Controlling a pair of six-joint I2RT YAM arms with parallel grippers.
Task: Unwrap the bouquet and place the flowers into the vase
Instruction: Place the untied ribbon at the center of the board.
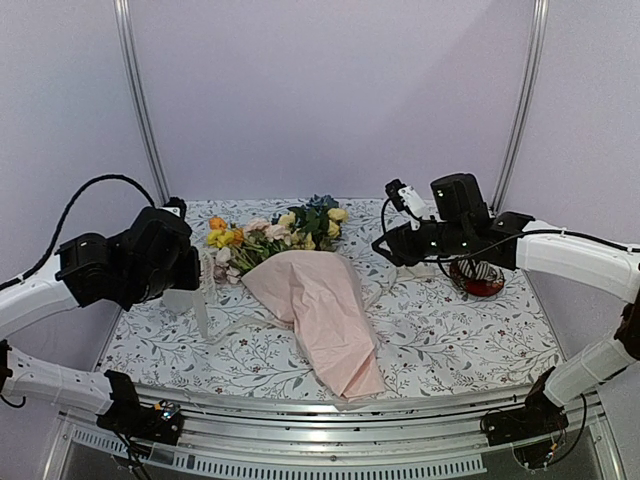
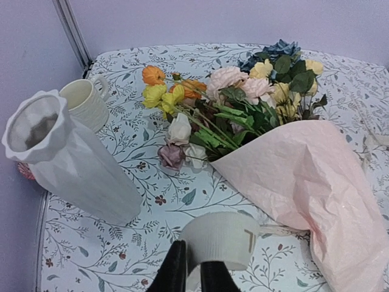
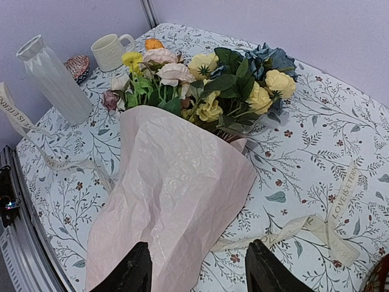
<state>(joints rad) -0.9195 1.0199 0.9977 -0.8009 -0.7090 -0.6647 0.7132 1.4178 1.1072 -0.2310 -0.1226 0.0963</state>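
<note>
The ribbon (image 2: 216, 240) is untied, its loop clamped in the left pincer (image 2: 193, 274); the right pincer (image 3: 197, 267) stands apart, empty. The bouquet (image 1: 300, 270) lies mid-frame on the worktop (image 1: 460, 340), paper (image 3: 176, 182) still around it; the vase (image 2: 79, 164) at left holds no flowers (image 2: 243, 97).

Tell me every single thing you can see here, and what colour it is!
wrapping paper: one, pale pink, crinkled, lying mid-table
flowers: one bunch, blue, yellow, orange, pink and cream, sticking out of the paper's far end
ribbon: cream with lettering, loose on both sides of the paper; can't tell if it's one piece
vase: one, white, standing left of the flowers
mug: one, cream, behind the vase
small object: one, brownish, by the vase; can't tell what
striped cup: one, on a red saucer, far right, partly hidden
tablecloth: one, white with leaf print
left gripper: black, pinching the ribbon
right gripper: black, open above the paper
</note>
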